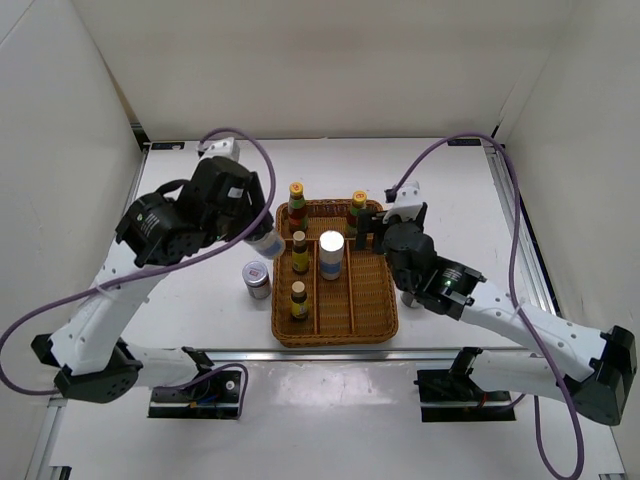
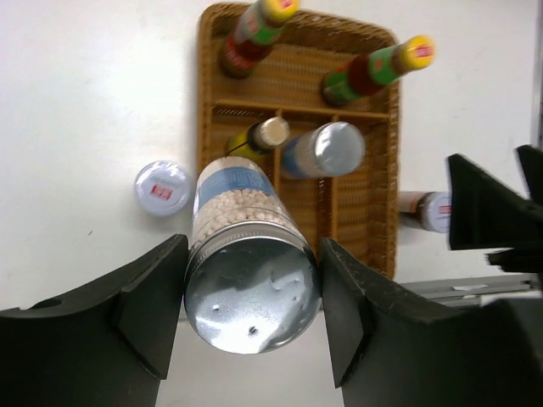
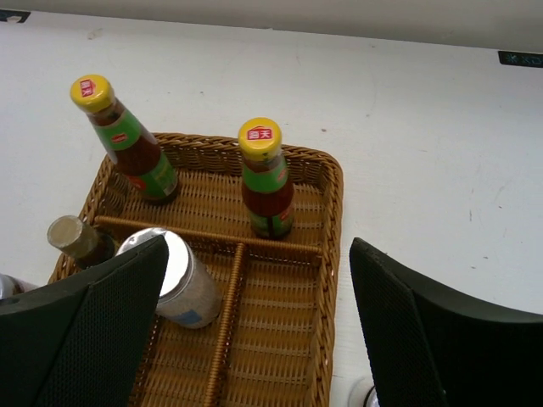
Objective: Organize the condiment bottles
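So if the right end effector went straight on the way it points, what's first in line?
Likely the right-hand tall yellow-capped bottle standing in the wicker tray's far compartment, or the divider just in front of it; depth is unclear. The right end effector is open and empty.

Brown wicker tray (image 1: pixel 336 339) with divided compartments, resting on white table (image 1: pixel 450 200), plain white walls (image 1: pixel 300 60) around it

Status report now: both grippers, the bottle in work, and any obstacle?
Left gripper shut on silver-lidded jar, at wicker tray left edge. Right gripper open, empty, above tray. Another jar on table, just left of tray.
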Action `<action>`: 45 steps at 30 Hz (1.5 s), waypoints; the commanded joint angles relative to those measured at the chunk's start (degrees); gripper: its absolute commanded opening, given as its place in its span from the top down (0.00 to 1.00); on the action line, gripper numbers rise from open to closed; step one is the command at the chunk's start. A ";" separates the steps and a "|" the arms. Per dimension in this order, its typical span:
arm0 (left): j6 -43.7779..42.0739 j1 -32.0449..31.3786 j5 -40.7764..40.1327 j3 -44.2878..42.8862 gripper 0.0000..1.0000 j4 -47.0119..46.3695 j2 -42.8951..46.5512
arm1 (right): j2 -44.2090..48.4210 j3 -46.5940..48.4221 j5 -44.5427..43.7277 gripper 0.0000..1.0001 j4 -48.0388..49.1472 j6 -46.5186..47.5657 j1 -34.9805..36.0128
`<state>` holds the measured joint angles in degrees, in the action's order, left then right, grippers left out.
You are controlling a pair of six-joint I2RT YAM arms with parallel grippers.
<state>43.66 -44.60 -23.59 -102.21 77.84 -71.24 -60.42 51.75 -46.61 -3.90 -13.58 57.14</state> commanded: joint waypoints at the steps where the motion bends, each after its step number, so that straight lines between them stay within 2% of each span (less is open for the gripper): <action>1: -2.00 -1.46 0.91 -8.24 0.88 -0.94 -2.93 | 2.85 0.64 -2.26 0.10 -1.46 -2.41 -1.42; 8: -3.84 -7.60 2.76 -17.04 0.88 -4.01 -12.24 | 5.14 -0.59 -2.78 0.10 -5.67 -4.87 -3.18; 15: -3.84 -14.81 2.76 -19.95 0.88 -5.77 -21.20 | 8.47 -0.59 -3.92 0.10 -8.75 -6.10 -4.94; 20: -2.79 -18.06 -0.57 -13.91 0.88 -7.61 -23.15 | 10.76 -1.12 -4.45 0.09 -12.52 -7.33 -6.60; 24: -0.77 -18.07 -2.25 -4.25 0.88 -10.77 -22.54 | 11.38 -0.60 -5.68 0.08 -16.39 -8.56 -6.61; 33: 0.29 -18.59 -3.56 12.01 0.88 -23.60 -20.87 | 11.38 0.54 -8.31 0.05 -24.91 -13.83 -7.14; 36: 0.29 -18.59 -3.56 14.23 0.88 -26.42 -20.87 | 8.66 2.21 -8.85 0.01 -29.22 -16.82 -7.14; 41: 0.81 -18.59 -3.56 16.34 0.87 -27.92 -21.39 | 2.78 4.59 -8.85 0.01 -35.03 -20.95 -7.14; 45: 0.81 -18.59 -3.56 16.87 0.81 -27.92 -22.62 | 0.05 4.59 -8.15 0.01 -36.35 -23.24 -8.79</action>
<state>44.03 -62.98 -25.52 -85.30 52.80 -95.07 -59.53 53.63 -53.36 -37.36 -33.01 49.82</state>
